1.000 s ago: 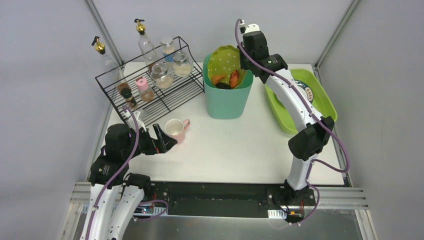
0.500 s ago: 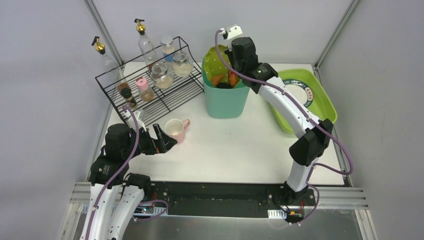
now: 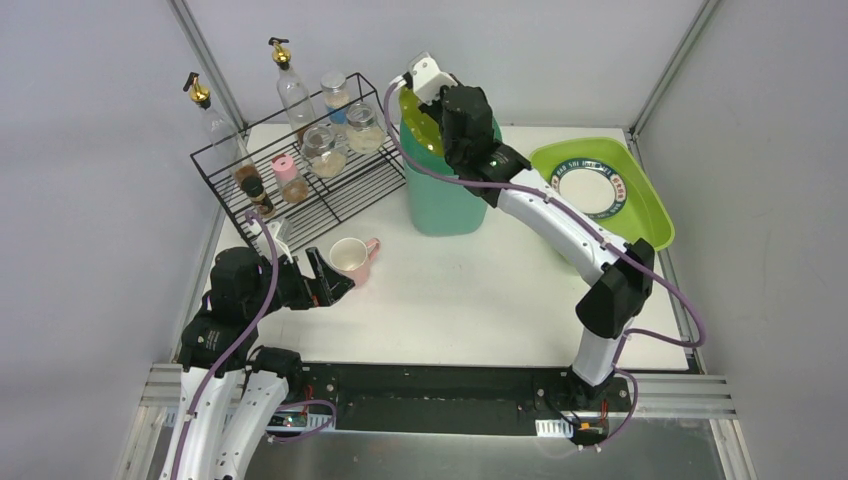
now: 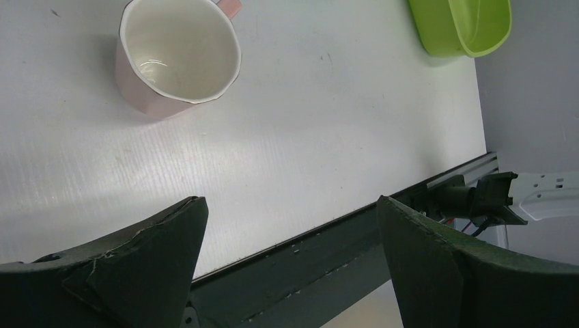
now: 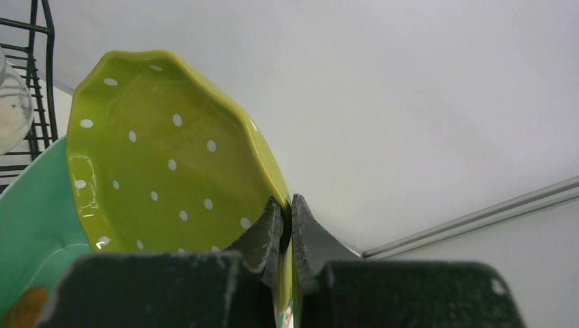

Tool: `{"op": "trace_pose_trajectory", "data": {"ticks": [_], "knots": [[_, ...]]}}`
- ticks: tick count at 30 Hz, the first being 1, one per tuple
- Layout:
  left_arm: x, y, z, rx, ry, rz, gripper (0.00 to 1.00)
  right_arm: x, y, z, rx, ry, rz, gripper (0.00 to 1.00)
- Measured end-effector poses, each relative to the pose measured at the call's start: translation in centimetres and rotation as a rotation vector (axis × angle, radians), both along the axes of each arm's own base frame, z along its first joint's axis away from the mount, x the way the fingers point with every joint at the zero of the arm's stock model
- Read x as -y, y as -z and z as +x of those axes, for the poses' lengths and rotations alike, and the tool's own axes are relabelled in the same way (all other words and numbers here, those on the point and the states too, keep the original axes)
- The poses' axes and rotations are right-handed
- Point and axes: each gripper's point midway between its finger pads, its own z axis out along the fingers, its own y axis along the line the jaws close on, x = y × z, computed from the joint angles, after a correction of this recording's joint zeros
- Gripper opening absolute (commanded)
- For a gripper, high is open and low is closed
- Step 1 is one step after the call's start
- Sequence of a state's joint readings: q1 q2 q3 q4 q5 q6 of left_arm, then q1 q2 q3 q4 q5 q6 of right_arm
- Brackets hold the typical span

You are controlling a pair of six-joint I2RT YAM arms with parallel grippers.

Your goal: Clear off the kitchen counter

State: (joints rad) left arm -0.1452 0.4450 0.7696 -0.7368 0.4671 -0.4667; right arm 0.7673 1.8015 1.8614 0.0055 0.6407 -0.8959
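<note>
One white, matte kitchen counter [image 3: 480,300] lies smooth; left jaws spread, right jaws pinch a lime dotted plate [image 5: 171,157].

Plain grey walls [image 3: 90,200]; aluminium frame rail [image 5: 478,217] (soft, even light)

Our left arm low, left gripper [image 4: 290,205] jaws wide | our right arm stretched forward, right gripper [image 5: 287,205] pinching plate [image 5: 171,157] rim
</note>
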Motion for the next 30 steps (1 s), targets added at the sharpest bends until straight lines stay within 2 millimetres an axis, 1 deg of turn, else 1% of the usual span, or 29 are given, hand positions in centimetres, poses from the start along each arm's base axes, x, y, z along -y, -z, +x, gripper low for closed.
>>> {"op": "trace_pose_trajectory", "data": {"ticks": [4, 8, 13, 19, 25, 28, 30], "knots": [[0.0, 0.0, 0.0, 0.000, 0.000, 0.000, 1.00, -0.8, -0.4, -0.3, 0.052, -0.006, -0.061, 0.00], [0.0, 0.0, 0.0, -0.001, 0.000, 0.000, 1.00, -0.9, -1.2, -0.4, 0.083, -0.001, -0.073, 0.00], [0.0, 0.0, 0.0, 0.000, 0.000, 0.000, 1.00, -0.5, -2.1, -0.3, 0.117, 0.020, -0.052, 0.00], [0.0, 0.0, 0.0, 0.000, 0.000, 0.000, 1.00, 0.3, -2.5, -0.4, 0.118, 0.068, -0.028, 0.00], [0.0, 0.0, 0.0, 0.000, 0.000, 0.000, 1.00, 1.8, -3.2, -0.9, 0.105, 0.126, 0.046, 0.00], [0.0, 0.0, 0.0, -0.001, 0.000, 0.000, 1.00, 3.3, -3.9, -1.5, 0.086, 0.158, 0.117, 0.00], [0.0, 0.0, 0.0, -0.001, 0.000, 0.000, 1.00, 4.9, -4.8, -2.0, 0.080, 0.188, 0.181, 0.00]]}}
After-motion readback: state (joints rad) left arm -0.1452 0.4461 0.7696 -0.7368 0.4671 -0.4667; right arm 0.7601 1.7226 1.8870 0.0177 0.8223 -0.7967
